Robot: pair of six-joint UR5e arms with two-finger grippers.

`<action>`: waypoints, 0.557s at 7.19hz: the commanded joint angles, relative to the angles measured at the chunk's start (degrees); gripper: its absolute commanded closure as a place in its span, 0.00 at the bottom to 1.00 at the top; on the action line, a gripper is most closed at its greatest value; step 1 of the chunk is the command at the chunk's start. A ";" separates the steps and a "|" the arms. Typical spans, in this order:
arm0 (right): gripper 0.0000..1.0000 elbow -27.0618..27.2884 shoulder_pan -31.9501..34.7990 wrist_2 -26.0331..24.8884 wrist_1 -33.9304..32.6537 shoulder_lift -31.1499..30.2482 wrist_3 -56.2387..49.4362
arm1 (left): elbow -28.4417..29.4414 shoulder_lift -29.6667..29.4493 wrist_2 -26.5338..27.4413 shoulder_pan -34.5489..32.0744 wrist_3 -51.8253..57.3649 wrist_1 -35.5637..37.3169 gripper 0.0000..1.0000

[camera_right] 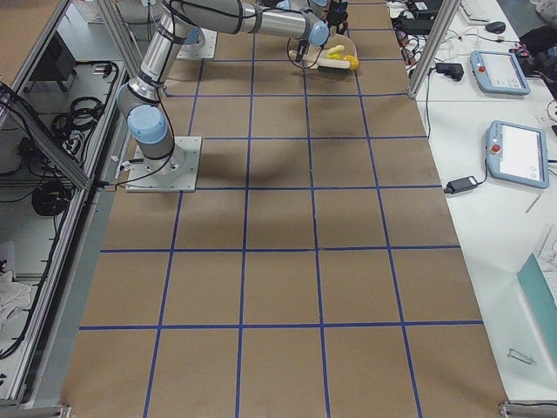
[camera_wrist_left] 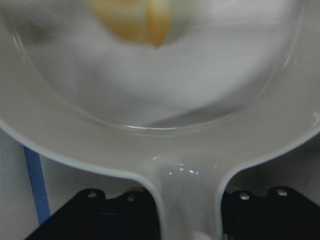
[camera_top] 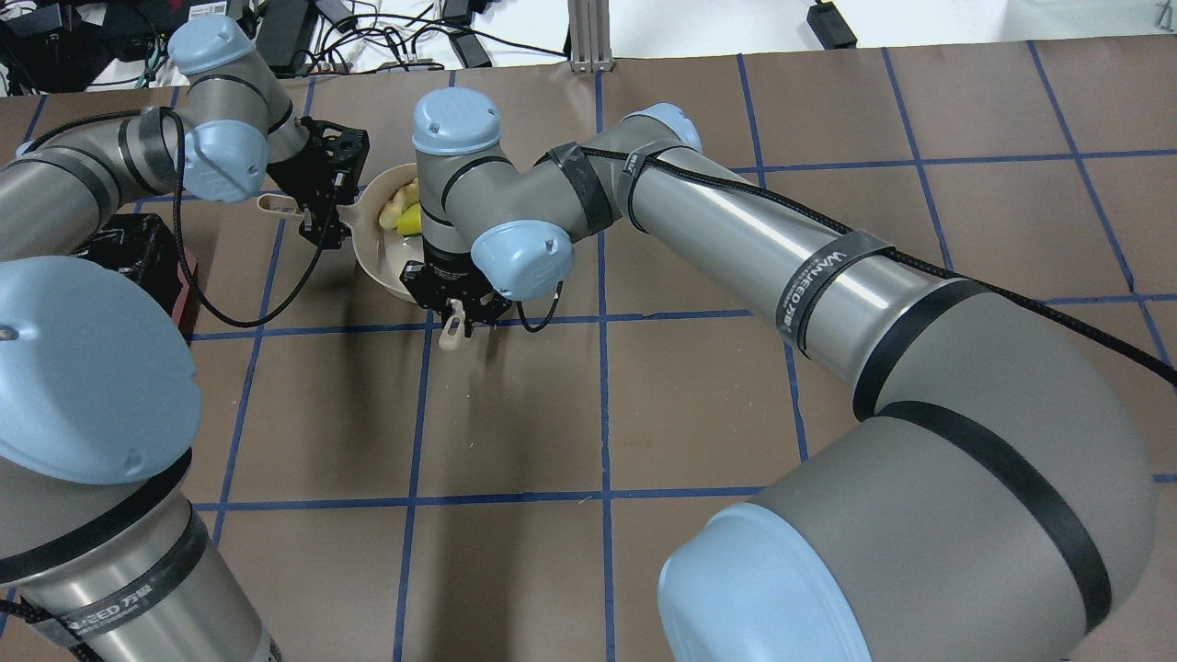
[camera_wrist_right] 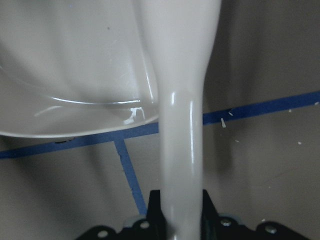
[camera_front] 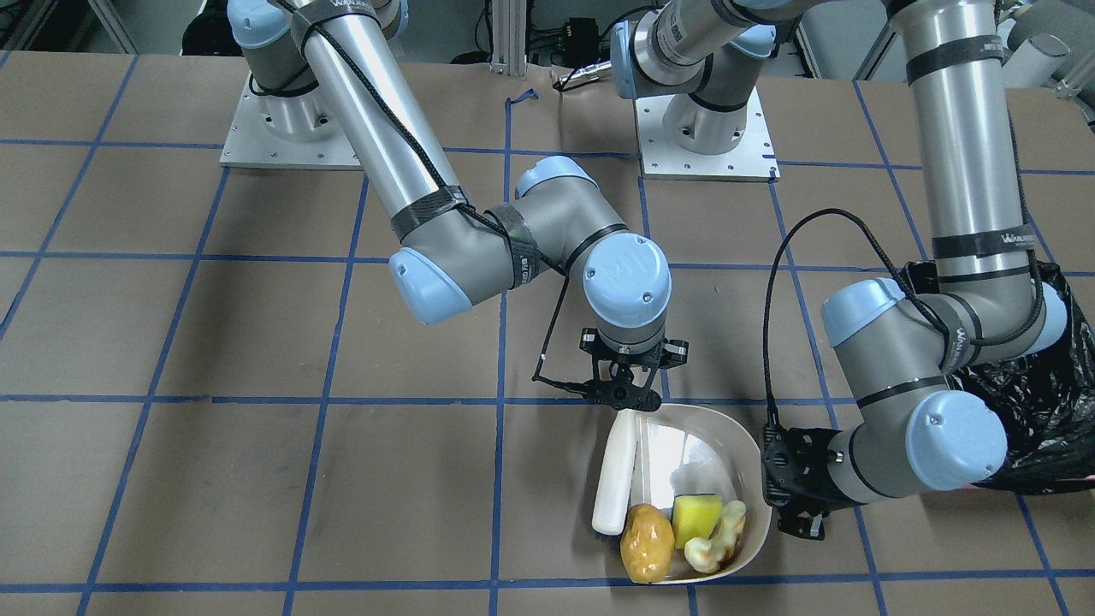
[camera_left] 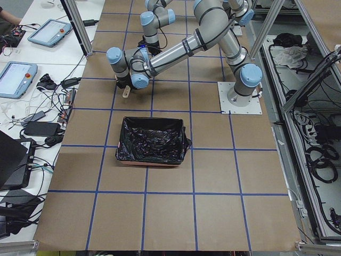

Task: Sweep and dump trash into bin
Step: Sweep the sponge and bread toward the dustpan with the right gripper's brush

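The trash lies in a beige dustpan: a yellow-brown potato lump, a yellow-green wedge and a tan croissant. My left gripper is shut on the dustpan's handle, at the pan's side. My right gripper is shut on the white brush's handle. The brush lies along the pan's other side, next to the potato. The bin, lined with a black bag, stands just beyond my left arm's elbow.
The brown table has a grid of blue tape lines. Both arm base plates are at the robot's side. In the exterior left view the bin sits about one grid square from the dustpan.
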 commanded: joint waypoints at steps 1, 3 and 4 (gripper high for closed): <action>0.79 -0.05 0.68 1.48 -3.08 0.24 2.02 | 0.00 0.05 0.04 -0.07 0.03 0.00 1.00; 0.79 -0.39 1.91 2.10 -3.37 0.50 2.29 | 0.00 0.14 -0.05 -0.07 0.03 0.00 1.00; 0.79 -1.70 2.96 2.01 -3.37 0.68 3.25 | 0.00 0.14 -0.22 0.01 0.03 0.00 1.00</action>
